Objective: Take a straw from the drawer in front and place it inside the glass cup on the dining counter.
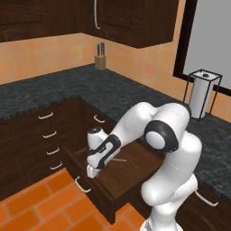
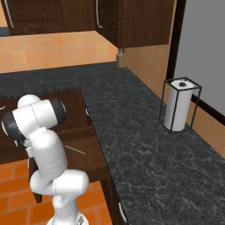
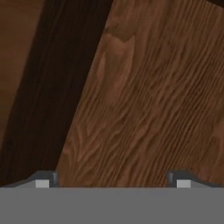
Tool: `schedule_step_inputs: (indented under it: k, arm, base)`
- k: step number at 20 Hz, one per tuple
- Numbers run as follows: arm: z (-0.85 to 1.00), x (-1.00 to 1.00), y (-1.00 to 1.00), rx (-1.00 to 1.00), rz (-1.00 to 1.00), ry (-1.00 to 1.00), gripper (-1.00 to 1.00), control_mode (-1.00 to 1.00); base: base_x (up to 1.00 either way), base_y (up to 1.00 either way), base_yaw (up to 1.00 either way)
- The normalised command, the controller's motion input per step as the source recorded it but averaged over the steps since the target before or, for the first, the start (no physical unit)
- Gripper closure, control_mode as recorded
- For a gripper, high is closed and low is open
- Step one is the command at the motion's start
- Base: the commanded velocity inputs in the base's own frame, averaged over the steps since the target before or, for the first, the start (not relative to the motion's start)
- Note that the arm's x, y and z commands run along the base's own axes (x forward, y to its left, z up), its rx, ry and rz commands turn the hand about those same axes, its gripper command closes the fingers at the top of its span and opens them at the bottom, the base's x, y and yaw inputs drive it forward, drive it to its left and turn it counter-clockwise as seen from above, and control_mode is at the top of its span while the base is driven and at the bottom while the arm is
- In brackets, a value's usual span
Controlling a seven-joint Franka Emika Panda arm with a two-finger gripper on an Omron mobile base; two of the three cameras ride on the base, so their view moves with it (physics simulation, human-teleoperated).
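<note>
Two small dark fingertips (image 3: 42, 183) sit far apart at 6 o'clock in my hand view, so I read the jaws as spread, with nothing between them but the wood floor of the drawer (image 3: 148, 100). A dark drawer wall runs from 7 to 12 o'clock on that view's left.

From the left base view, my gripper (image 1: 92, 171) hangs low over the front of the open drawer (image 1: 131, 173), just above its curved silver handle (image 1: 82, 185). The straw (image 1: 118, 159) lies flat on the drawer floor at about 2 o'clock from the gripper, near it but apart. In the right base view the straw (image 2: 74, 150) shows as a thin pale line beside my arm.

Farther out, the dark granite desk (image 1: 135, 97) carries a paper towel holder (image 1: 201, 94) and a knife block (image 1: 100, 57).
</note>
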Motion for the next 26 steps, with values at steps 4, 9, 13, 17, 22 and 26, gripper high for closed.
schedule_step_inputs:
  k: [4,9,13,17,22,26]
  arm:
    - [-0.23,-0.58,0.90,0.04,0.00,-0.03,-1.00,-1.00]
    - [0.12,-0.45,0.63,0.05,-0.02,-0.04,-1.00,-1.00]
    - [0.64,0.30,-0.44,0.00,-0.18,0.00,-1.00,-1.00]
    - [0.15,0.78,-0.56,0.00,-0.11,0.00,-1.00,-1.00]
    - [-0.17,0.63,-0.24,0.00,0.00,-0.01,-1.00,-1.00]
    - [-0.41,0.64,-0.01,0.00,0.00,-0.04,-1.00,-1.00]
  base:
    - [0.00,0.00,0.00]
    - [0.00,0.00,0.00]
    - [0.00,0.00,0.00]
    - [0.00,0.00,0.00]
    - [0.00,0.00,0.00]
    - [0.00,0.00,0.00]
